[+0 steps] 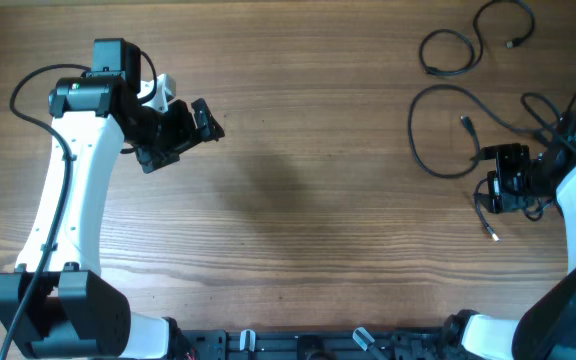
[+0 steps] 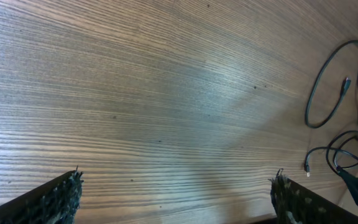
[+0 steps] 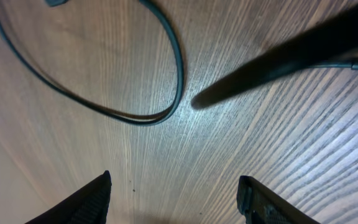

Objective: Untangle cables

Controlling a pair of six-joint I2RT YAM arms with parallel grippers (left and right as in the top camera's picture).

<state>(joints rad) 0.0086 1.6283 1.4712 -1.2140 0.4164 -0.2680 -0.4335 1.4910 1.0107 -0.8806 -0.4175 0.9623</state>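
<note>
Several thin black cables lie at the table's right. One curls at the far right corner (image 1: 468, 45), and a second forms a wide loop (image 1: 433, 130) ending in a small plug. A third is tangled under my right arm, its light plug (image 1: 495, 237) toward the front. My right gripper (image 1: 490, 182) hovers over that tangle. In the right wrist view my right gripper (image 3: 175, 178) is open over bare wood, with a cable loop (image 3: 166, 68) ahead and a blurred cable (image 3: 278, 59) close to the lens. My left gripper (image 1: 190, 142) is far to the left. It stands wide open (image 2: 178, 179) and empty.
The wooden table (image 1: 298, 200) runs between the two arms. The arms' own thicker black cables hang along the left arm (image 1: 63, 200) and by the right wrist (image 1: 568, 130). The left wrist view shows the cable loop (image 2: 328, 87) and the tangle (image 2: 347, 155) far off.
</note>
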